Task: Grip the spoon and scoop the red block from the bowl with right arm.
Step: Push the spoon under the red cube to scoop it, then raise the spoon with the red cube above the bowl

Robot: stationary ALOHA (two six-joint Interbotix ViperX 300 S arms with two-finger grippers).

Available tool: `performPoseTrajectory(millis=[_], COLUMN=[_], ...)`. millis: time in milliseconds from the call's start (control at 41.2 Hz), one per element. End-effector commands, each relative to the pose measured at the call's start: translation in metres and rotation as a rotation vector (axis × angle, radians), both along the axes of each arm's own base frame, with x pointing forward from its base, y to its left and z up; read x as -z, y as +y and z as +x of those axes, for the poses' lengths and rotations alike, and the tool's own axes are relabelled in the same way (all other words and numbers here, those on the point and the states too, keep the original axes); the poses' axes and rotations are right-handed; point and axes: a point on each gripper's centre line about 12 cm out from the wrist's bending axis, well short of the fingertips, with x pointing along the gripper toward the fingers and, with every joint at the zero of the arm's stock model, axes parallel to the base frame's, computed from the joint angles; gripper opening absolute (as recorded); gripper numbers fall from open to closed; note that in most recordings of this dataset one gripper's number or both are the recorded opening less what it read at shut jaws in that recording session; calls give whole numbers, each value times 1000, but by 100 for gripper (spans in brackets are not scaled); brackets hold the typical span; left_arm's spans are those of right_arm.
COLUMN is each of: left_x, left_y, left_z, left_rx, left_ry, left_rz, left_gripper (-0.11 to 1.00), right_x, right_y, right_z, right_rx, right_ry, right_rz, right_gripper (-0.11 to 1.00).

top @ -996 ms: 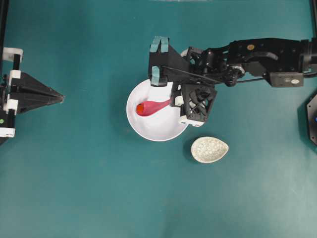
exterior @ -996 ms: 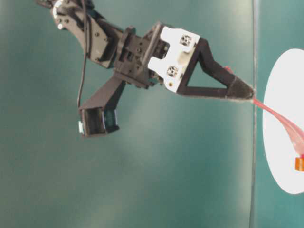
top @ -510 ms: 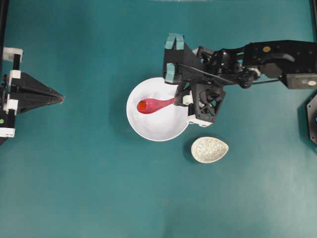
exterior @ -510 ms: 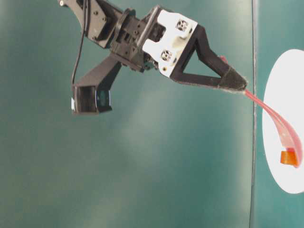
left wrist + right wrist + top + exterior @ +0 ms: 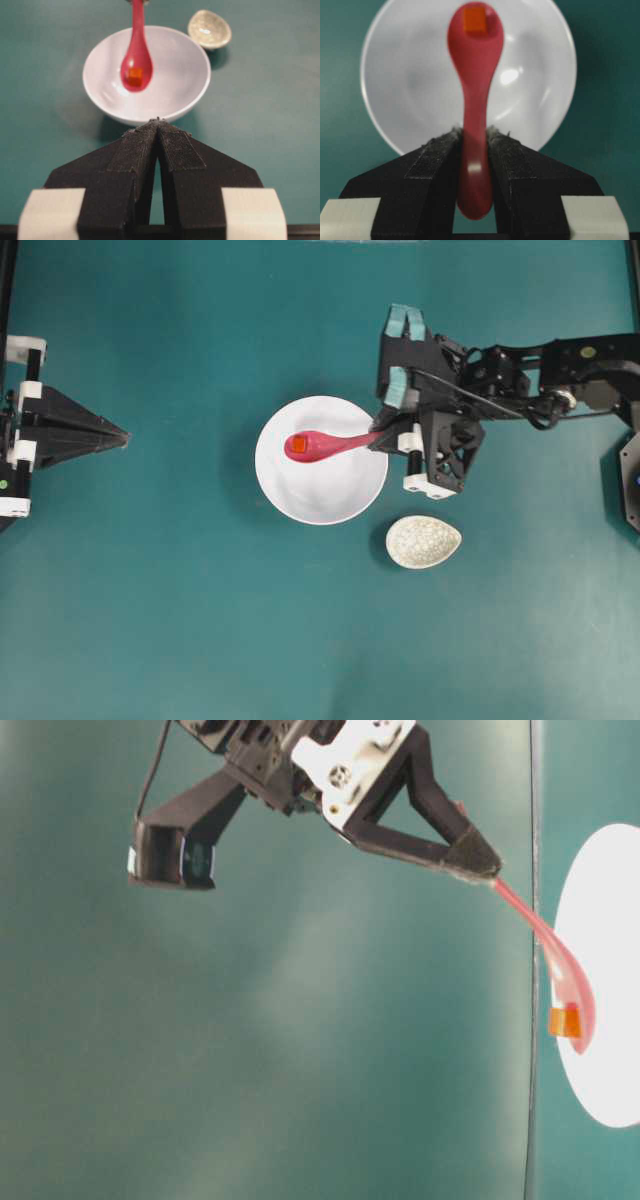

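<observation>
**Spoon held level over the bowl, block aboard**

We see the right gripper (image 5: 472, 137) clamped on the spoon (image 5: 474, 90) handle; its long axis runs straight ahead over the bowl (image 5: 395, 90). The red block (image 5: 474, 20) sits in the scoop's far end. The left gripper (image 5: 157, 125), jaws together, stands well apart.

In the table-level view, the bowl (image 5: 600, 970) is cut off by the right edge, showing only as a flat white shape, and the right arm (image 5: 250, 740) runs out past the top edge. In the left wrist view, the spoon (image 5: 136, 60) loses its handle end at the top edge. In the overhead view, the left gripper (image 5: 120, 436) is cropped at the left edge behind its jaws. In the right wrist view, the spoon's near handle end is blurred.
</observation>
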Motion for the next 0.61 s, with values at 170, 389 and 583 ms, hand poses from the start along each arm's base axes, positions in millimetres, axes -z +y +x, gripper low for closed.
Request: performPoseTrajectory(millis=[170, 389, 583], left_x=[-9, -9, -9], left_y=[0, 0, 0], left_z=[3, 3, 3], left_rx=[-2, -2, -2], left_ry=[-20, -20, -20], left_rz=[-3, -4, -4], left_gripper=[0, 0, 0], right_x=[-13, -13, -14], right_y=[9, 8, 9], right_z=[-7, -15, -20], right_rx=[2, 18, 25], right_ry=[-107, -140, -150], right_rz=[-11, -12, -5], right_gripper=[24, 24, 24])
